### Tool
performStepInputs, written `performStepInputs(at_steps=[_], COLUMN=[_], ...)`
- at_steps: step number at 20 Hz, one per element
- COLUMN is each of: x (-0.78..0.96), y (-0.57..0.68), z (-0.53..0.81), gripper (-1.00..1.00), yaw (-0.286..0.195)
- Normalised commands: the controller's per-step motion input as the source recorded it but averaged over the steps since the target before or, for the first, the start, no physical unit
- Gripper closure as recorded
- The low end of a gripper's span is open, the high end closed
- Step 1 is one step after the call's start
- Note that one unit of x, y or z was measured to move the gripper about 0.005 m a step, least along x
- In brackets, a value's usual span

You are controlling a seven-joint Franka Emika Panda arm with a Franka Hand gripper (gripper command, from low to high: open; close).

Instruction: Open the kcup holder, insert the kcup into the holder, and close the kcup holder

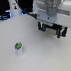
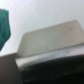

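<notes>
1. Exterior view: white worktop fills most of the picture, dark cluttered background along the far edge, too blurred to name.
2. Kcup stands upright on the worktop toward the exterior view's left, green top up, pale side wall, small shadow under it.
3. Robot arm's white wrist housing sits at the exterior view's upper right; the claw hangs below it, dark fingers pointing down.
4. Claw fingers stand apart with a gap between them, nothing held; so it reads as open and empty, though the picture is soft.
5. Claw is well apart from the kcup, off toward the exterior view's right and higher in the picture.
6. Kcup holder: cannot pick it out for sure in the exterior view; the arm covers that area.
7. Wrist view: very blurred. A grey boxy slab with a flat top and a lighter front face fills the middle, white surface behind it.
8. Wrist view also shows a teal-green patch at one edge; cannot tell what it is.
9. Cannot tell whether the grey slab is the kcup holder or part of the claw.
</notes>
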Motion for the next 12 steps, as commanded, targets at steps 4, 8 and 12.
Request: performStepInputs(at_steps=[4,8,12], x=[0.00,0.00,0.00], y=[-0.33,-0.33,-0.38], z=[0.34,0.30,0.18], gripper=[-1.00,-1.00,-1.00], yaw=[-0.305,-0.307,-0.301])
